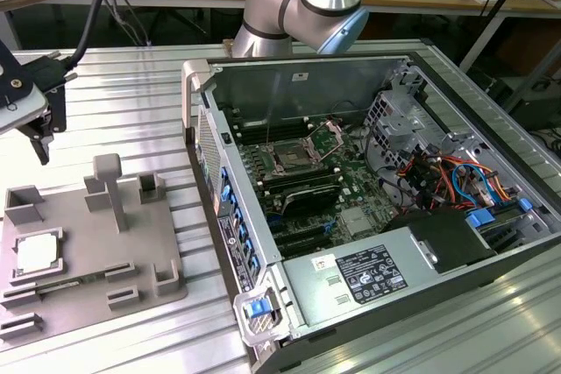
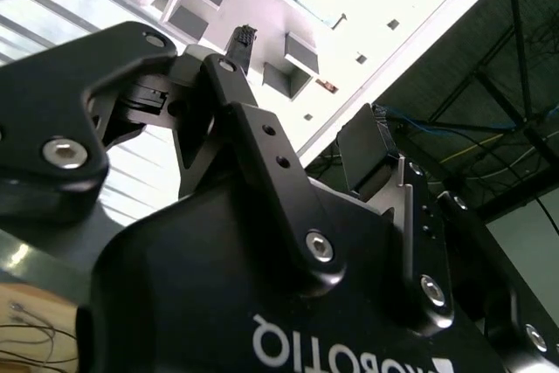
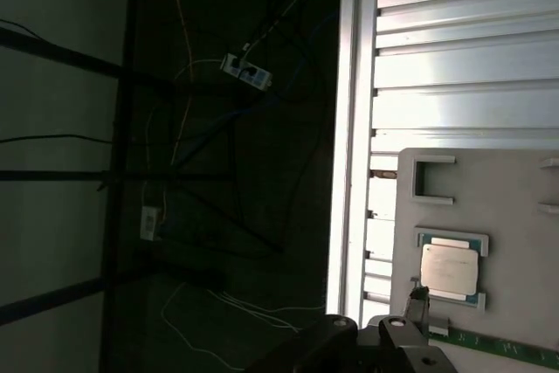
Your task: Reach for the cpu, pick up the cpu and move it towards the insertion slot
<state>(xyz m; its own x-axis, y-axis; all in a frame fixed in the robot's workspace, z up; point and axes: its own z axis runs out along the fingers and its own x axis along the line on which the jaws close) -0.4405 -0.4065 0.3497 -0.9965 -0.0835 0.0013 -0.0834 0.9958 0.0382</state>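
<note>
The gripper (image 2: 306, 85) hangs empty, black fingers (image 2: 242, 41) spread apart, near the matte grey tray (image 1: 83, 247) at the exterior view's left. The square silvery cpu (image 1: 38, 254) lies there, well apart from the metal-framed insertion slot (image 1: 294, 157).

Exterior view: high, oblique, set well back, looking down on the ribbed table (image 1: 114, 94). The grey tray (image 1: 88, 243) is at the exterior view's left, the open computer case (image 1: 298, 85) at its right. Second wrist view: tight behind the gripper (image 2: 301, 98), facing the tray. First wrist view: farther off, looking across the table edge. All three views share the tray and the cpu (image 1: 38, 253).
</note>
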